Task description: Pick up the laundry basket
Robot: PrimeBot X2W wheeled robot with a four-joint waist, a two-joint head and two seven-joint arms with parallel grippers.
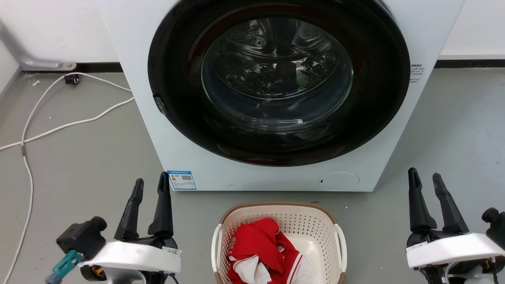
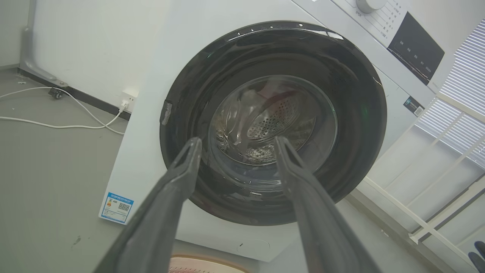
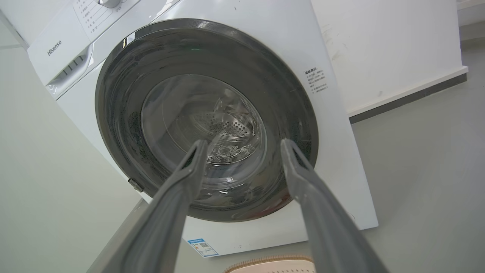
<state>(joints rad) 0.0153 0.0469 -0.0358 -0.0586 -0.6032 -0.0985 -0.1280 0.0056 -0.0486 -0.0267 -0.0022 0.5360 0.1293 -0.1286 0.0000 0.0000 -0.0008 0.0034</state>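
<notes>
Basically nothing is done yet. The laundry basket (image 1: pixel 315 232) sits on the floor (image 1: pixel 79 165) just in front of the washing machine (image 1: pixel 130 59), low centre in the head view and between the two hands. Red and white clothes (image 1: pixel 256 240) lie inside. Its near edge is cut off by the frame bottom, but it looks flat on the floor, not lifted.

The left hand (image 1: pixel 151 179) hovers off the basket's left side, well apart from it, fingers parted, holding nothing. The right hand (image 1: pixel 424 174) mirrors it on the right: well apart, fingers spread, empty. Both point toward the machine rather than at the basket. Each wrist view looks along its spread fingers at the machine door, with a sliver of the basket's brown rim at the bottom edge.

The white side handles, left handle (image 1: pixel 215 246) and right handle (image 1: pixel 342 246), are both free with no contact.

My read: this is the start stage, with the approach not begun. What's left is to bring the hands in and down to the handles or rim, close on them and lift. With a handle on each side, a two-hand grasp looks likely. A white cable (image 1: pixel 59 126) lies on the floor at far left, out of the way.
</notes>
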